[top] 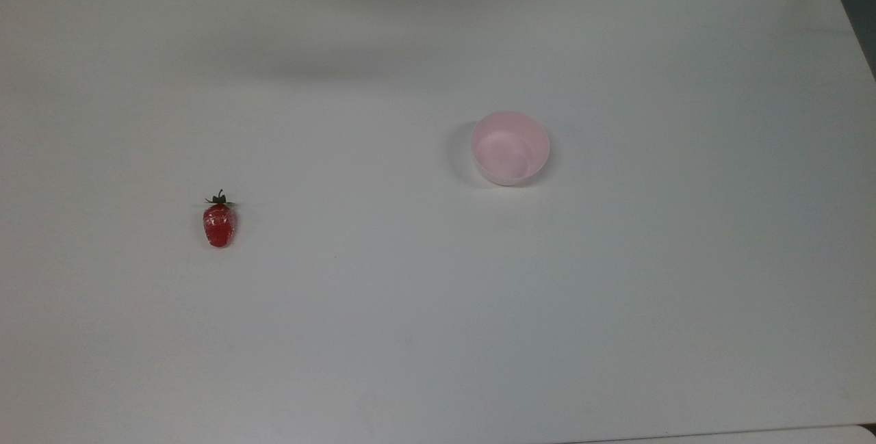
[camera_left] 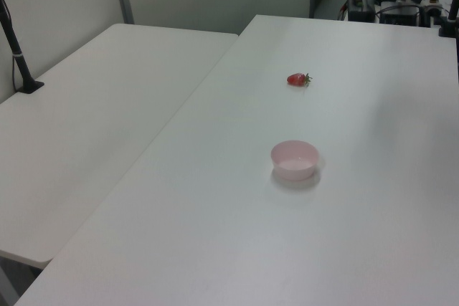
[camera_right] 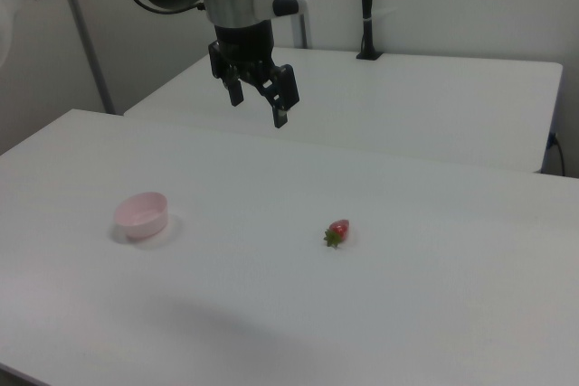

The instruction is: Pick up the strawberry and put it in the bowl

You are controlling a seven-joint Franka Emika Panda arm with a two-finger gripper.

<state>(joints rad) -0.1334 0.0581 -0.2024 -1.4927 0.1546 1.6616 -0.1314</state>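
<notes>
Strawberry [top: 219, 224] lies on its side on the white desk [top: 438, 334], in the top view's left half, green cap toward the top view's upper edge. Bowl [top: 510, 148] stands upright and empty, well apart from it toward the top view's right. In the right view the hand [camera_right: 260, 103] hangs high above the desk, fingers spread wide, holding nothing.
</notes>
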